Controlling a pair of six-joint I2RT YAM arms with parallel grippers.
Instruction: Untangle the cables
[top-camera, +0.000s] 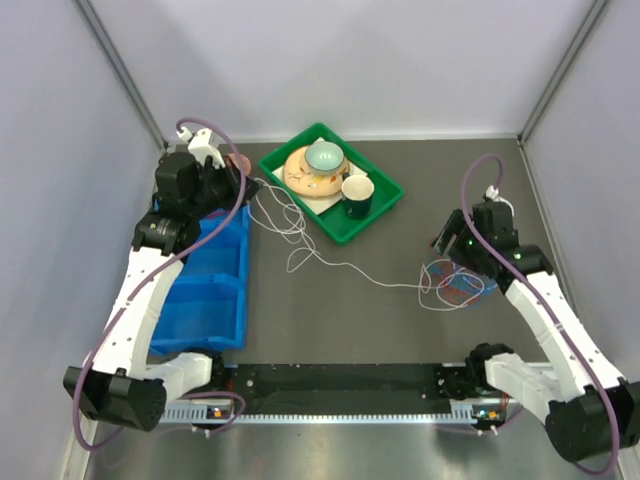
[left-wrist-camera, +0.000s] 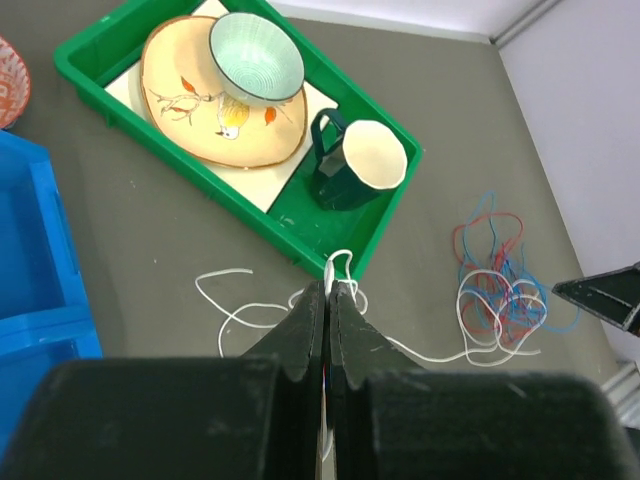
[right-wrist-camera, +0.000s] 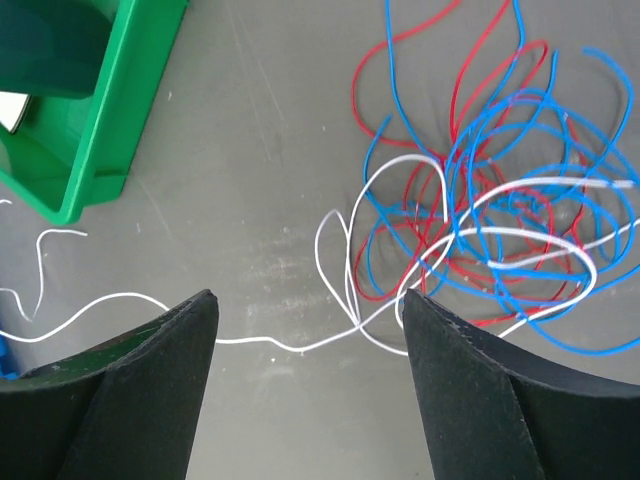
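**A:** The cables (top-camera: 455, 283): how far along was the untangling?

**B:** Partway at best, I'd judge. The white cable (right-wrist-camera: 260, 343) lay drawn out in a long strand across the table (top-camera: 330, 330) toward the green tray (left-wrist-camera: 180, 155). Its other end looped through the red and blue ones, which sat in one knotted heap on the right side of the table. All the separating there was left to do.

**A:** And the grippers?

**B:** The left gripper (left-wrist-camera: 328, 290) was clenched tight on a small loop of the white cable, near the tray's corner. The right gripper (right-wrist-camera: 305, 310) stood wide apart and grasped nothing. It was above the white strand, just beside the heap. Whether it touched the strand, I couldn't tell.
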